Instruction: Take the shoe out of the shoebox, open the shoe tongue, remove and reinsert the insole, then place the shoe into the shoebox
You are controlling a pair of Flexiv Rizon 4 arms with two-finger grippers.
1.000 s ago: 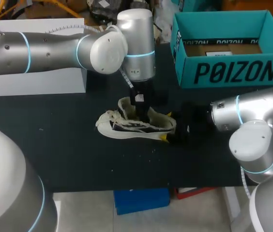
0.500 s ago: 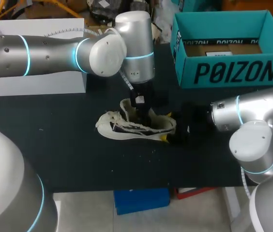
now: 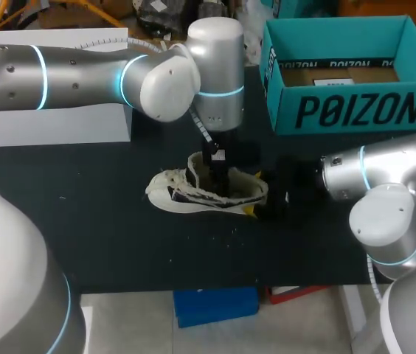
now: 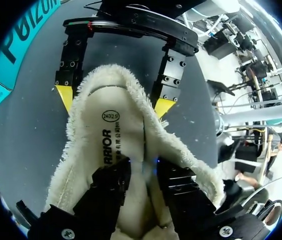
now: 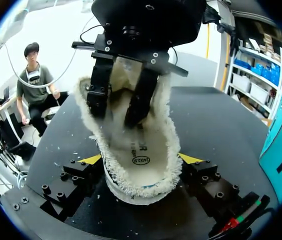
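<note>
Black table (image 3: 82, 236) bears shoe (image 3: 193, 195), shoebox (image 3: 341, 110) behind, white box (image 3: 60, 125) beside.

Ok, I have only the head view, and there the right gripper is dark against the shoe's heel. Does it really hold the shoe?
Observer: Yes. In the right wrist view the right gripper has its jaws pressed on both sides of the shoe at its fleecy heel.
Operator: And is the insole out already?
Observer: No. The insole lies inside the shoe, printed side up.
Operator: Where exactly is the left gripper?
Observer: The left gripper is down in the shoe's opening, just over the insole. I cannot tell if it pinches it.
</note>
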